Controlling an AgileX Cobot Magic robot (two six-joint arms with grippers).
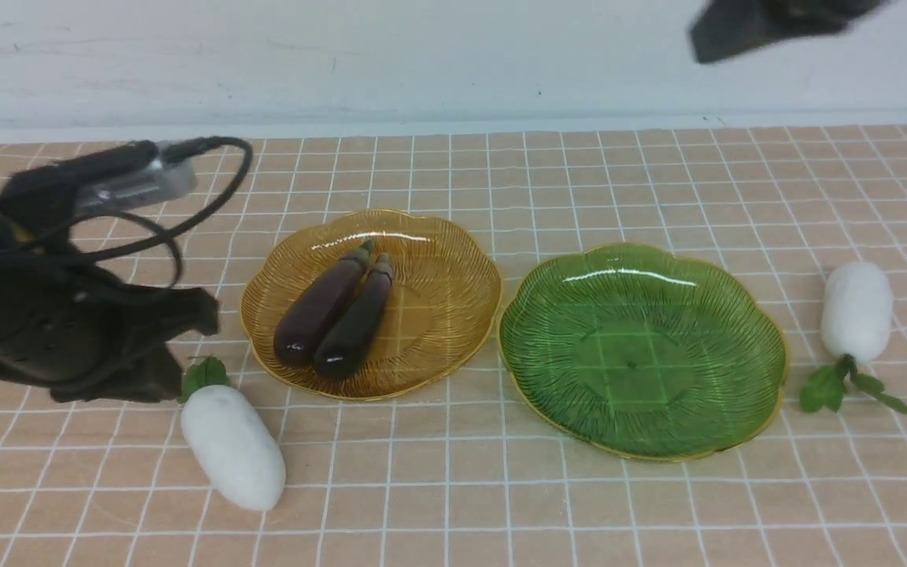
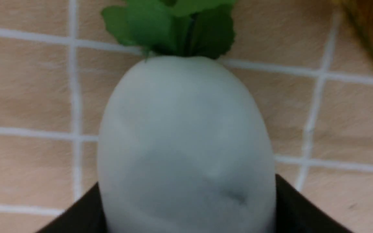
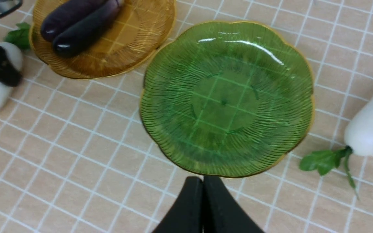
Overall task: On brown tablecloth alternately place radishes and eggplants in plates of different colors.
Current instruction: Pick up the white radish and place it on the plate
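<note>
Two dark purple eggplants lie side by side in the amber plate. The green plate to its right holds nothing. One white radish lies on the brown tablecloth in front of the amber plate. My left gripper is open at its leafy end. In the left wrist view the radish fills the space between the spread jaws. The other radish lies right of the green plate. My right gripper is shut and empty, high above the green plate's near rim.
A white wall runs along the cloth's far edge. The left arm's black cable loops over the cloth left of the amber plate. A dark part of the right arm shows at the top right of the front view.
</note>
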